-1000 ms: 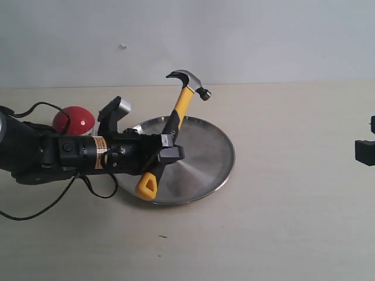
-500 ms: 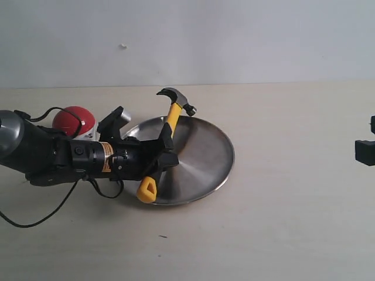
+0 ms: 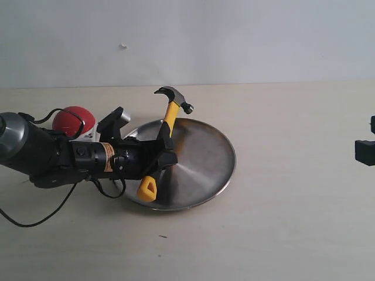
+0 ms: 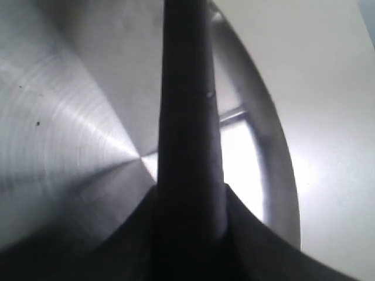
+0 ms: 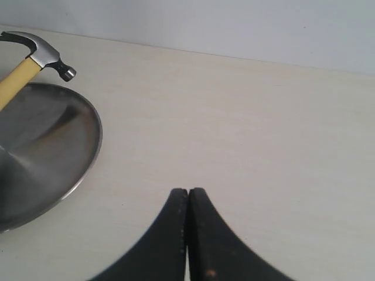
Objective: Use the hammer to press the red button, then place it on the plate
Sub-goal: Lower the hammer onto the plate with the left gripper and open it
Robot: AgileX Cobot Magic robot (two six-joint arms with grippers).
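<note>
Left fingers [image 3: 166, 157] grip the yellow-and-black hammer [image 3: 171, 115], dark head raised over the shiny plate [image 3: 206, 159]; right fingers [image 5: 173, 240] seemingly pressed together, empty.

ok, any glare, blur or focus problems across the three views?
Exterior view: sharp and evenly lit, with only soft shadows and a mild sheen on the plate. Left wrist view: the hammer is a dark, out-of-focus bar close to the lens, and the plate shows bright radial glare. Right wrist view: the table and plate rim are crisp, while the right gripper is silhouetted black.
</note>
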